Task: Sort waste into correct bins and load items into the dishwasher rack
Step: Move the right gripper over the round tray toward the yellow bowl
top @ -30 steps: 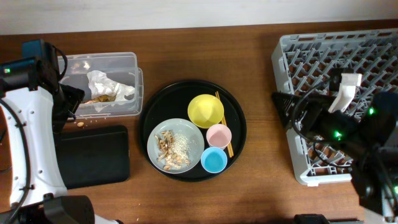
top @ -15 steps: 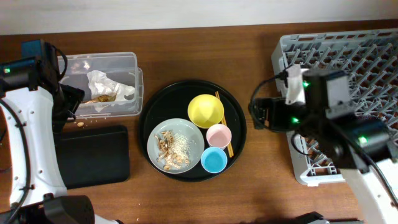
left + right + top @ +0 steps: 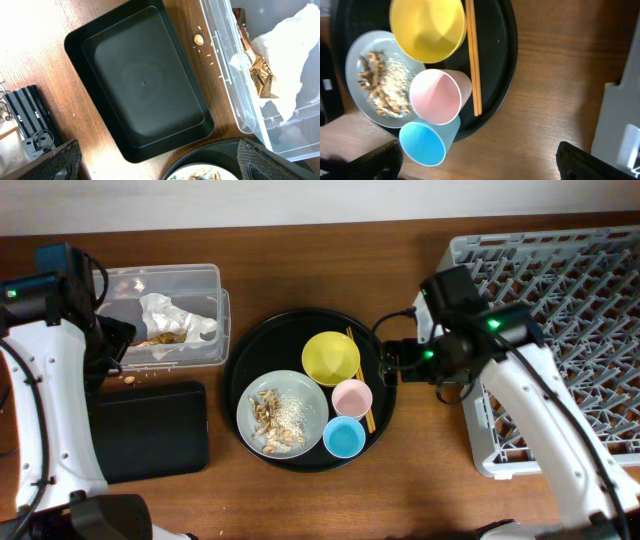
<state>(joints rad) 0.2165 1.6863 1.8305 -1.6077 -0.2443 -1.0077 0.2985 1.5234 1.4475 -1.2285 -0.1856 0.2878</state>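
The right arm (image 3: 520, 380) has swung from the dishwasher rack (image 3: 560, 270) to the round tray (image 3: 383, 415), end effector (image 3: 388, 365) wide, empty.

A flat black rectangular tray (image 3: 145, 85) lay at an angle across the middle of the frame, on a brown wooden table (image 3: 35, 35). Just right of it stood a clear plastic rectangular tub (image 3: 226, 65) that held a crumpled white-and-gold wrapper (image 3: 287, 55). Between them, near the top, lay one small tan food scrap (image 3: 199, 39) and a few pale crumbs (image 3: 209, 54).

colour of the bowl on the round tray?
Yellow; the bowl shows best in the right wrist view.
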